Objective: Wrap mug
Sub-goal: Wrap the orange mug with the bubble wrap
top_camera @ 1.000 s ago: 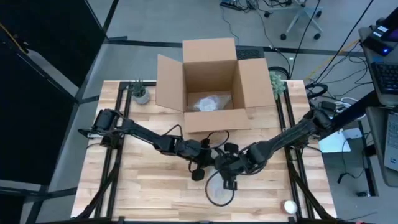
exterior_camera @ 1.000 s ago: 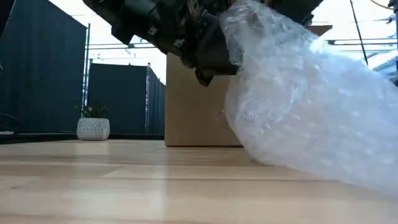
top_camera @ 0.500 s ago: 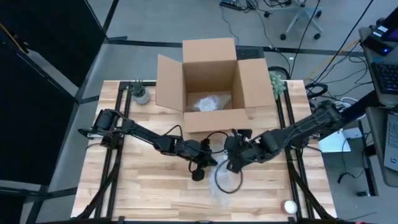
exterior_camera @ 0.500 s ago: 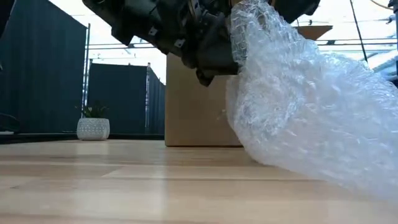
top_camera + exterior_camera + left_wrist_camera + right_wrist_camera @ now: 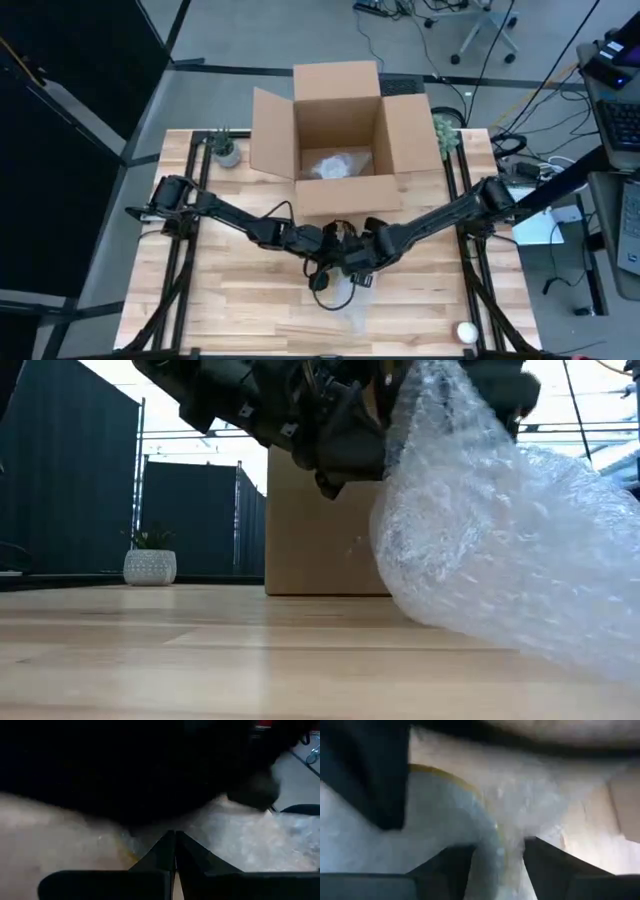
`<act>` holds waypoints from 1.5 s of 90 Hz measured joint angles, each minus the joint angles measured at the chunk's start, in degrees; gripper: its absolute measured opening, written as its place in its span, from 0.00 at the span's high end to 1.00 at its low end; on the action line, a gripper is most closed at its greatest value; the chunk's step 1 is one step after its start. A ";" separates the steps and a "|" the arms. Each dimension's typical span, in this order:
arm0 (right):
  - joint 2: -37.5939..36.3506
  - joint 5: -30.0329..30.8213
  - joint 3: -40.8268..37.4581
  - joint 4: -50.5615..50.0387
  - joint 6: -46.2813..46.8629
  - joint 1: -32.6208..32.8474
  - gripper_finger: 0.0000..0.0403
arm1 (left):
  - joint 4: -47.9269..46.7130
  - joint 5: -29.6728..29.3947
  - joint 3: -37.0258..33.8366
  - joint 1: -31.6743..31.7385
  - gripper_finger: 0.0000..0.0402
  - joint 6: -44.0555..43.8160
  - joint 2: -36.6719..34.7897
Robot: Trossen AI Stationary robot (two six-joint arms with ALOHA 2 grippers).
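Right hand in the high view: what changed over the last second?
The right hand swung up toward the box, then left, ending beside the left hand at mid-table. It drew the bubble wrap up and over with it; in the low view the sheet's top now sits further right. Its fingers straddle wrap over a mug rim. Unchanged: left arm, cardboard box, white ball.

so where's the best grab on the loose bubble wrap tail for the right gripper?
Probably the free end of the bubble wrap, which trails on the table toward the front edge, clear of both arms. Come from above on the right side and pinch its edge: it stands puffed out and bulky there. Higher up it bunches around the left gripper and right gripper, leaving little room.
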 joint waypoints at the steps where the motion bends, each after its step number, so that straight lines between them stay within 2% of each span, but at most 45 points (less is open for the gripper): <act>1: 0.36 0.10 0.00 0.12 0.01 -0.01 0.60 | 0.01 0.01 0.00 0.00 1.00 -0.03 0.01; 25: 3.27 2.87 0.03 2.28 0.44 0.45 0.60 | -0.78 -0.01 -0.08 -0.04 1.00 -0.01 -0.38; 37: 2.13 4.05 -0.22 3.27 0.38 0.95 0.60 | -4.64 0.00 -0.06 -0.04 1.00 0.04 -3.92; 57: 1.24 4.96 -0.44 3.49 -0.31 1.14 0.60 | -16.50 -0.54 -0.37 -0.54 1.00 0.09 -13.24; 69: 1.22 4.97 -0.44 3.52 -0.41 1.14 0.60 | -19.48 -0.62 -0.26 -1.31 1.00 1.83 -14.78; 84: 1.20 5.11 -0.44 3.64 -0.41 1.16 0.60 | -15.25 -0.74 -0.22 -2.59 1.00 4.20 -11.35; 105: 1.17 5.25 -0.42 3.59 -0.28 1.29 0.60 | -2.28 -0.67 -0.13 -2.19 1.00 4.46 -5.98; 135: 0.41 4.86 -0.59 2.29 -2.20 2.40 0.60 | 4.95 0.76 0.23 0.03 1.00 4.21 2.43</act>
